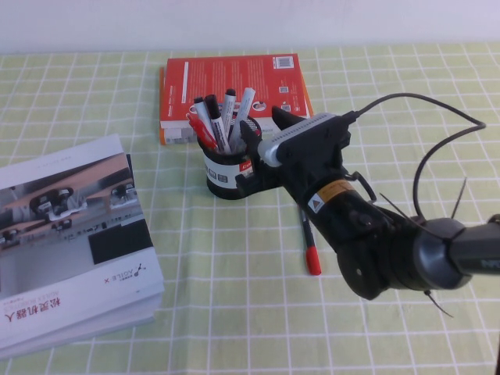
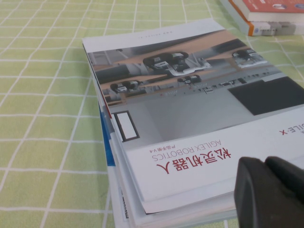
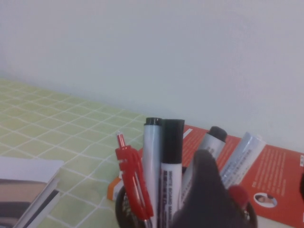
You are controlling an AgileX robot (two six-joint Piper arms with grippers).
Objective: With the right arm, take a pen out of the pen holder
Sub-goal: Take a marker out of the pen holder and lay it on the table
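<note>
Black pen holder (image 1: 223, 178) is standing just below the right tool (image 1: 264, 126), which is hovering spread wide and gripping nothing. The pens (image 1: 226, 117) are bristling up right beside it. I judge it should be settling around one marker only, closing on the barrel below the cap, then lifting straight up so the holder is not tipping. The left tool (image 2: 268, 190) is resting pressed together over a booklet (image 2: 190, 118), well apart.
</note>
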